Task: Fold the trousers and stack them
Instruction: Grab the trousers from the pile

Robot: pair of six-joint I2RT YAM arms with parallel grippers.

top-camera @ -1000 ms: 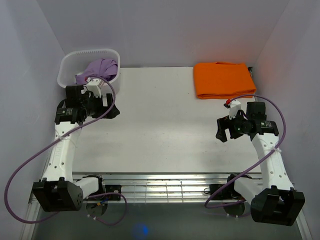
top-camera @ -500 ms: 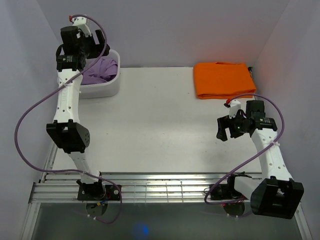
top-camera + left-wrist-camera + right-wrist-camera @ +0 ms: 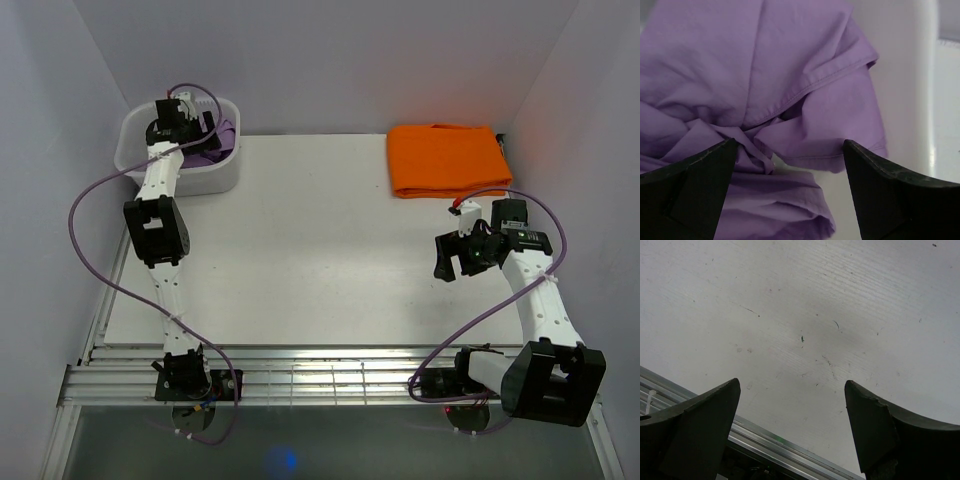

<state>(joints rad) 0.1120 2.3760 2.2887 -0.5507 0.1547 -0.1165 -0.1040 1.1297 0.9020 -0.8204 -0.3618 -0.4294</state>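
L claw (image 3: 790, 144), wide open, is hovering over bunched trousers (image 3: 765, 65) in basket (image 3: 222, 178); grabbing several layers risks dragging a tangle. R claw (image 3: 453, 258) idling open.

Trousers (image 3: 765, 75) in basket (image 3: 214, 177) at table's (image 3: 320, 260) far-left corner; folded cloth (image 3: 445, 160) far right.

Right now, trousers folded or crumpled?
Crumpled: trousers lie bunched with loose creases inside the basket, not laid flat or folded.
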